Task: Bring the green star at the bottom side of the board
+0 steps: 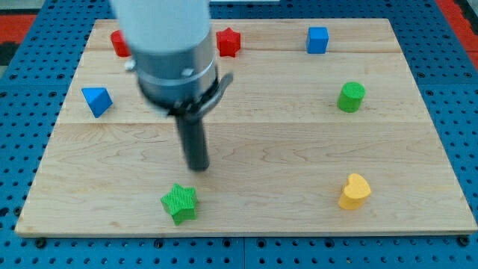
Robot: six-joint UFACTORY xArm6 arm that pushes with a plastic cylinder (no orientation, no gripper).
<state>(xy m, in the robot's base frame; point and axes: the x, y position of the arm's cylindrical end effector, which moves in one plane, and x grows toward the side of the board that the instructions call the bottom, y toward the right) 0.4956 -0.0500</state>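
The green star (179, 202) lies on the wooden board (299, 149) near its bottom edge, left of centre. My tip (198, 167) stands just above and slightly right of the star, a small gap away, not touching it. The rod hangs from a large grey arm body that hides the board's upper left middle.
A blue triangle (96, 100) is at the left. A red block (119, 42) at the top left is partly hidden by the arm. A red star (228, 42) and a blue cube (317, 39) are at the top. A green cylinder (351, 96) and a yellow heart (355, 191) are at the right.
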